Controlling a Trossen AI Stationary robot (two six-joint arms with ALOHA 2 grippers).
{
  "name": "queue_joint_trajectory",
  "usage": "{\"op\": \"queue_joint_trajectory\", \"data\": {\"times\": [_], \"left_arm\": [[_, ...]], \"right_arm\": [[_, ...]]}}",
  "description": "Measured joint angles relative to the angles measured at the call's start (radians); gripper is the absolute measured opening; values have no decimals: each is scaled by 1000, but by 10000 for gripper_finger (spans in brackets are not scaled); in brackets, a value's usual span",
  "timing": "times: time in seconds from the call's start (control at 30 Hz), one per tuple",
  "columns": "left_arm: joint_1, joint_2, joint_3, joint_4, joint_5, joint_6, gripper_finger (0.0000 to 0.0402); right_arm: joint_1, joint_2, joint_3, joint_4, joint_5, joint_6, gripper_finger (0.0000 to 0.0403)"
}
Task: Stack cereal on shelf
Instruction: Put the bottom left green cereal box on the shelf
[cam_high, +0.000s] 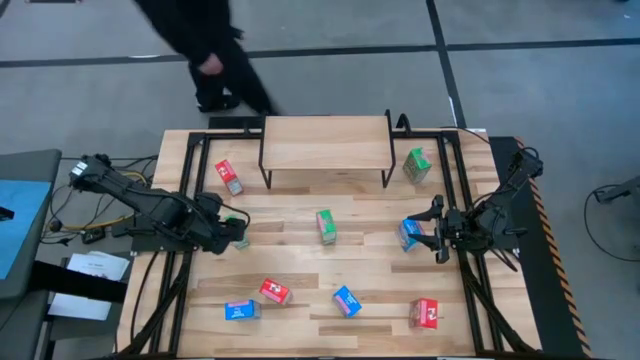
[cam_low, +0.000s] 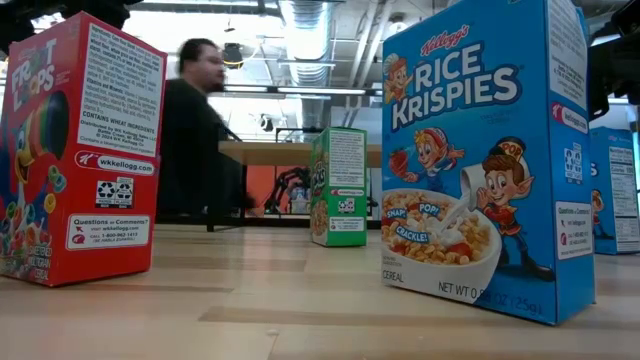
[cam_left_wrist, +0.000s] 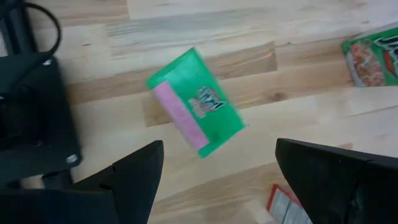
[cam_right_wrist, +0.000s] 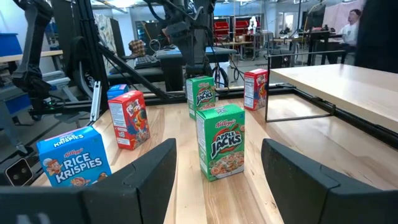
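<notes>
Light-wood slatted tabletop (cam_high: 300, 260), viewed from above. The low light-wood shelf on thin black legs (cam_high: 325, 140) sits at 12 o'clock with nothing on it. All nine small cardboard cereal boxes are down on the table.

The left gripper (cam_high: 238, 235) is over at 9 o'clock, jaws spread wide and holding nothing. One green cereal box (cam_left_wrist: 196, 102) sits on the wood just ahead of its fingers.

The right gripper (cam_high: 437, 232) is at 3 o'clock pointing toward the middle. Its jaws are apart with nothing between them, and a blue cereal box (cam_high: 410, 235) sits right at its tips. Can't tell if they touch.

The other boxes:
- a green box (cam_high: 326, 226) dead centre
- a second green one (cam_high: 417, 165) at 1 o'clock, beside the shelf's leg
- a red one (cam_high: 228, 176) at 11 o'clock
- a red box (cam_high: 274, 291) and a blue box (cam_high: 240, 310) at 7 o'clock
- another blue box (cam_high: 347, 301) at 6 o'clock
- the last red box (cam_high: 426, 313) at 5 o'clock
</notes>
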Motion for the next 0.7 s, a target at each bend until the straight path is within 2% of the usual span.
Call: {"op": "queue_joint_trajectory", "data": {"times": [0.23,0.7], "left_arm": [[3,11,0,39,-51,-8,300],[4,38,-1,28,-59,-182,303]], "right_arm": [[0,0,0,0,0,0,261],[0,0,0,0,0,0,261]]}}
